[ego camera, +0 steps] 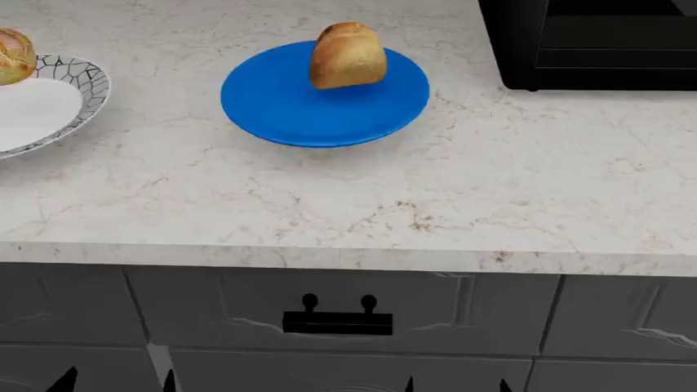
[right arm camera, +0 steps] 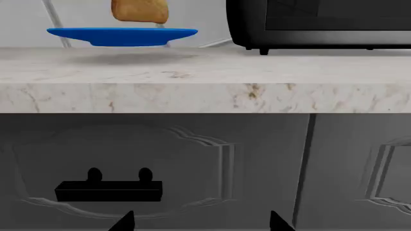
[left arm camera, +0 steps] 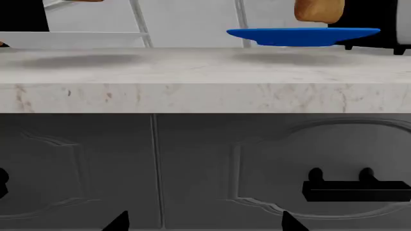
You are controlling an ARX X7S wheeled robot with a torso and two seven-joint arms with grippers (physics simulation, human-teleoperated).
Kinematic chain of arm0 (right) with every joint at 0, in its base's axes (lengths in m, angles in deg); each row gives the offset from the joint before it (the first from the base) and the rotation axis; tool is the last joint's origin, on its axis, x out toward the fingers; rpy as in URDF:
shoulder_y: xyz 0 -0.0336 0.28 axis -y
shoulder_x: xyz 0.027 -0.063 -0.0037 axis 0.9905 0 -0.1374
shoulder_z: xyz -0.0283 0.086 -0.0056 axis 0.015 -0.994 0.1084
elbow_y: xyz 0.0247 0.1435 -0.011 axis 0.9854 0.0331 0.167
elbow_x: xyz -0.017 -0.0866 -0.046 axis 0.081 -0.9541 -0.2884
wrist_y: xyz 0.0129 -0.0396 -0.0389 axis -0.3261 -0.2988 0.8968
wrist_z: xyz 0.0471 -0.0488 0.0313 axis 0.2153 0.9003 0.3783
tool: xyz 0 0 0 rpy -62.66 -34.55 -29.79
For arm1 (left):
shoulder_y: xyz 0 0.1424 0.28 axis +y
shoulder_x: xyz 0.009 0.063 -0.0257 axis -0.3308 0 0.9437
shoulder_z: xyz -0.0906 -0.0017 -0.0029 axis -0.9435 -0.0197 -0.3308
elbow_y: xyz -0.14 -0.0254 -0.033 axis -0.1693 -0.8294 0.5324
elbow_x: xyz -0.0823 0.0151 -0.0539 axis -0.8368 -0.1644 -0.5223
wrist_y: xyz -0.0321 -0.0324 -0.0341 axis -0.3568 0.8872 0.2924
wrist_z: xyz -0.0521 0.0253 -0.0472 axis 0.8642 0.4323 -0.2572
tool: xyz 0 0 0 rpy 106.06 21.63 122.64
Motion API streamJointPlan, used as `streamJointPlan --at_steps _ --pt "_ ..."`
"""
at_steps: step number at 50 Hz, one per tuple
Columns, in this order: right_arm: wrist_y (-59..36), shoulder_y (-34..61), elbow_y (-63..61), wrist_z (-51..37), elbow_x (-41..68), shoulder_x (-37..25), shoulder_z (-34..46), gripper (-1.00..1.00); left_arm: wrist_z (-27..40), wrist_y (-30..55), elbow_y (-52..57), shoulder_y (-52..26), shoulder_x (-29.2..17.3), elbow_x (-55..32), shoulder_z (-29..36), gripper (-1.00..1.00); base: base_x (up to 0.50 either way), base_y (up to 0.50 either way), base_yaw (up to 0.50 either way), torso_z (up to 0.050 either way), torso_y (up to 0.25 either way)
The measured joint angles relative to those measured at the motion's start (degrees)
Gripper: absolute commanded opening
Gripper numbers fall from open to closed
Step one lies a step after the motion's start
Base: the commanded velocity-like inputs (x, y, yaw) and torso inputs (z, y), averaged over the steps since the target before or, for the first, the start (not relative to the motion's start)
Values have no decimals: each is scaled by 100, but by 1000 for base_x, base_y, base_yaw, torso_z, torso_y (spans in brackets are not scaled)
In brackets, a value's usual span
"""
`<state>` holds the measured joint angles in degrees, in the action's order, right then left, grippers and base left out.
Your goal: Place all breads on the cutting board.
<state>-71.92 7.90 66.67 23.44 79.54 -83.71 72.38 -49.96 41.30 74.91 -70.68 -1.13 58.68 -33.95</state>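
One bread (ego camera: 348, 55) hangs just above the blue round plate (ego camera: 294, 106) over the counter; it also shows in the left wrist view (left arm camera: 319, 10) and the right wrist view (right arm camera: 139, 10). A second bread (ego camera: 13, 55) hangs above the white plate with the black cracked rim (ego camera: 82, 90) at the far left. The cutting board is out of view. My left gripper (ego camera: 117, 382) and right gripper (ego camera: 455, 384) hang low in front of the cabinet, below the counter edge. Both are open and empty, with only their fingertips (left arm camera: 119, 222) (right arm camera: 125, 222) showing.
A black microwave (ego camera: 593, 41) stands at the back right of the marble counter (ego camera: 436, 204). Below the counter are grey cabinet fronts with a black drawer handle (ego camera: 338, 320).
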Motion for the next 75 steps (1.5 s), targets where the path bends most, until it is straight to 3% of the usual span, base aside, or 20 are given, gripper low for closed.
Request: streamJointPlan --at_steps 15,39,53,62,75 --pt "66 -14 37 -184 180 -155 156 100 237 -15 11 -7 -173 -130 239 100 0 0 0 0 0" --pt "71 -14 54 -452 398 -397 491 100 513 -55 -109 -72 -390 -415 490 100 -282 18 0 0 0" --pt "-49 -16 -109 -544 493 -534 624 100 781 206 52 -137 -508 -283 650 100 0 0 0 48 18" --pt "-919 56 -951 -734 459 -729 611 100 817 1077 847 -212 -641 -330 754 100 0 0 0 50 20" --pt "-3501 897 -2866 -911 709 -951 446 100 781 3687 2797 -1030 -843 -661 717 100 0 0 0 50 20"
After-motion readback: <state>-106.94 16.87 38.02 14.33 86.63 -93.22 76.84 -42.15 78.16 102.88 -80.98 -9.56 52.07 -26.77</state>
